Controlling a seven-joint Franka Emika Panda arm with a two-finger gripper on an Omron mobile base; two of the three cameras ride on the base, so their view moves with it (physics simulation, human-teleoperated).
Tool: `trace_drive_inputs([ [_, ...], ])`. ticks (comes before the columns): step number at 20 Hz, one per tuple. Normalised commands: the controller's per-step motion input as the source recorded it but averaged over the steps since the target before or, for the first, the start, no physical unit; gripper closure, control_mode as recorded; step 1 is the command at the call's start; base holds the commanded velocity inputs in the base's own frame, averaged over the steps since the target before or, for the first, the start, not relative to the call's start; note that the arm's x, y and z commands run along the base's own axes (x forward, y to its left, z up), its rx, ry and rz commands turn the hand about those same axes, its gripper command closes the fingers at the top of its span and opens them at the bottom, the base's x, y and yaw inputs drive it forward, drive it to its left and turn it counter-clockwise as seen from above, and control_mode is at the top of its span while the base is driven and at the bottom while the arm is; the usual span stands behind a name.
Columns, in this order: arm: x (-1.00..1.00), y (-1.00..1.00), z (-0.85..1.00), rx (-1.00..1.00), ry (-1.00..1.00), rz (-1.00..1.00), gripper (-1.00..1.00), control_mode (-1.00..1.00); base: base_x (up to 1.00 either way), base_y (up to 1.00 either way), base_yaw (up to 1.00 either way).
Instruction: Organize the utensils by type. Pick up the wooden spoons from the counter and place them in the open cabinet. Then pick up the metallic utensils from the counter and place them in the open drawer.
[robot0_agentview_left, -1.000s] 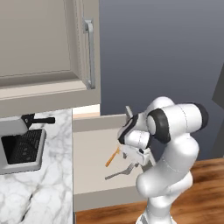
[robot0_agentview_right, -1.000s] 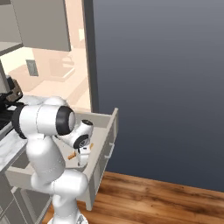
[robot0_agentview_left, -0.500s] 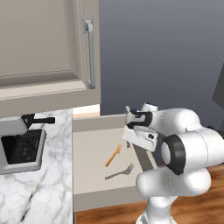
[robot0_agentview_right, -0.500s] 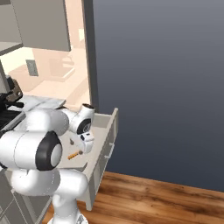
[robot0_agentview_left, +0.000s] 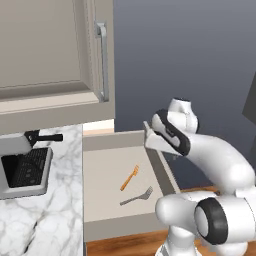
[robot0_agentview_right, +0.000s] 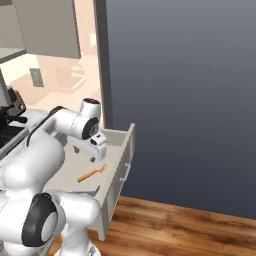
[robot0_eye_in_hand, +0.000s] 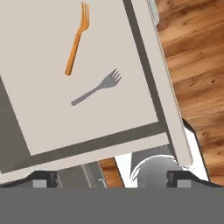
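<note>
Our gripper (robot0_agentview_right: 84, 154) has lifted away from the drawer (robot0_agentview_left: 107, 156) over the last second, jaws spread wide and empty; below it the copper fork (robot0_eye_in_hand: 76, 38) and grey fork (robot0_eye_in_hand: 97, 89) lie apart on the drawer floor; we judge the metal step finished; our arm folds back, elbow high.

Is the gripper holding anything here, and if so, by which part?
Nothing is held. The gripper is open, jaws apart, above the drawer, where the orange fork and grey fork lie free.

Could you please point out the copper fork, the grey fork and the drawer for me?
copper fork (robot0_eye_in_hand: 75, 40), hand view, mid-handle.
grey fork (robot0_eye_in_hand: 97, 89), hand view, handle near the prongs.
drawer (robot0_agentview_left: 102, 172), left base view, bare bottom.
</note>
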Motion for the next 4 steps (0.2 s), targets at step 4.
trace_drive_inputs([
  [4,-0.68,-0.21,0.56,-0.13,-0.52,0.19,-1.0,-1.0,0.0,0.0,0.0],
])
